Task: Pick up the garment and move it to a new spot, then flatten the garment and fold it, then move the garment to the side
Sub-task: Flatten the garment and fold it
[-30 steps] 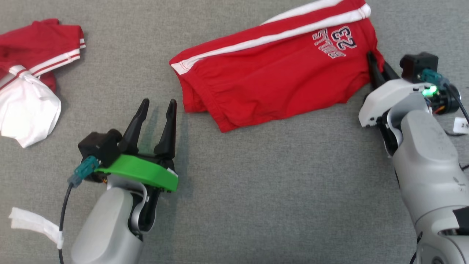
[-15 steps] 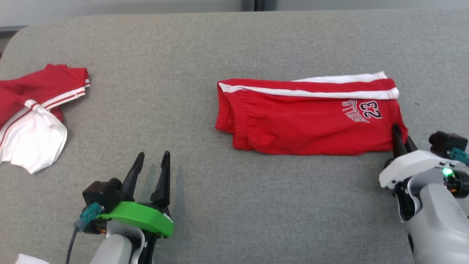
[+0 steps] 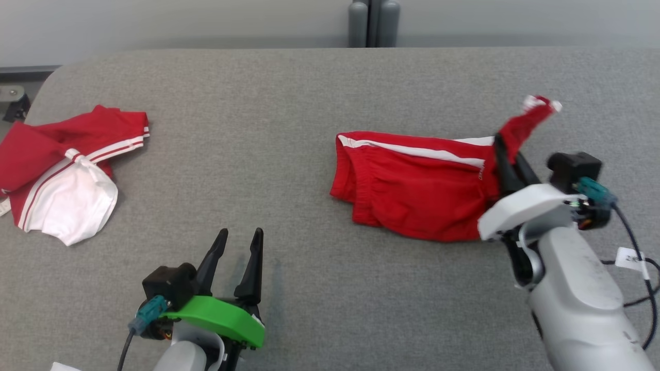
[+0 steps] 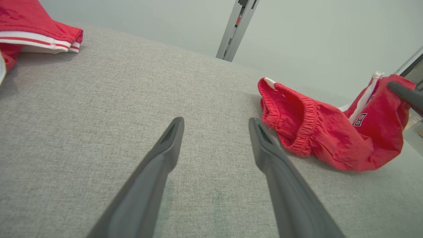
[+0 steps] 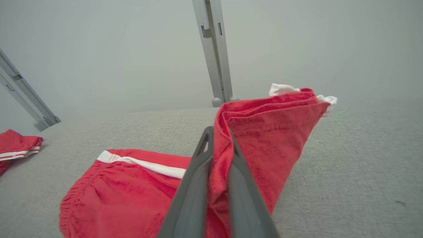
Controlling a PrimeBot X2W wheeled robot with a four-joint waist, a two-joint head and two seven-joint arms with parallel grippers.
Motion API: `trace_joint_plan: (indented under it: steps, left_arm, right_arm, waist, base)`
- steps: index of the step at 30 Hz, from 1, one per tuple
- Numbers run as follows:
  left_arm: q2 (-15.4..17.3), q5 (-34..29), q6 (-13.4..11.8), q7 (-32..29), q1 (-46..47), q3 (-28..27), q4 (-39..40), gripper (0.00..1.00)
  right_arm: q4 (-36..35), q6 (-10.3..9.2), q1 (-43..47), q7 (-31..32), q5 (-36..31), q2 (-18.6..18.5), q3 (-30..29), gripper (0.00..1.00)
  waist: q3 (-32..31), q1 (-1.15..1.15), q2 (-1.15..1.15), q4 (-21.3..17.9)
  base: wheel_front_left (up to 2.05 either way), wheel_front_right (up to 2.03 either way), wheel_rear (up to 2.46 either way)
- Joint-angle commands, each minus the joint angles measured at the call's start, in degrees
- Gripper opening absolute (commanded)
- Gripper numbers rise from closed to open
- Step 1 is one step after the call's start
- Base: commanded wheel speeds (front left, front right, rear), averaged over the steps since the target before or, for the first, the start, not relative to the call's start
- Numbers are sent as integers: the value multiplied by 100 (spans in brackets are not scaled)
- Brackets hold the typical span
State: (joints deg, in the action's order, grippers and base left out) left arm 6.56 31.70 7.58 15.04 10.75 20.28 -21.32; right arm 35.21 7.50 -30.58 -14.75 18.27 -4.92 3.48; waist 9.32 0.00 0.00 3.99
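Backing the grey surface [image 3: 289, 129] (shorts [image 3: 412, 190] atop) stands a pale wall [image 3: 206, 23].

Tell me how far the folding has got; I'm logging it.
Done: the shorts lie flattened on the table, seemingly folded once lengthwise. In hand: the right gripper is shut on one end, held raised; the left gripper is open. Left: probably laying that end over, then moving them aside.

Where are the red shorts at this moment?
In the head view the red shorts lie on the right half of the grey table, with their right end held up, pinched in the right hand.
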Motion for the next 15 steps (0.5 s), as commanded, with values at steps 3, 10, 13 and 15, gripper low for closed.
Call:
trace_joint_plan:
  steps: [3,10,13,15]
  left_arm:
    - [-23,22,-19,20,-90,-30,-18,100]
    - [-82,41,-19,19,-111,-75,-64,100]
    - [-90,44,-19,19,-126,-124,-78,100]
    - [-85,8,-19,20,-134,-183,-82,100]
  right_arm:
    - [-151,-3,-162,119,174,131,930,0]
    - [-69,-3,-71,126,770,184,2825,100]
    - [-75,-3,-45,42,1076,176,3337,100]
    - [-27,-3,-76,-3,1118,177,3488,100]
  waist:
    - [-41,0,0,287]
    - [40,0,0,555]
    - [75,0,0,553]
    - [85,0,0,501]
  base:
    - [0,0,0]
    - [0,0,0]
    - [0,0,0]
    - [0,0,0]
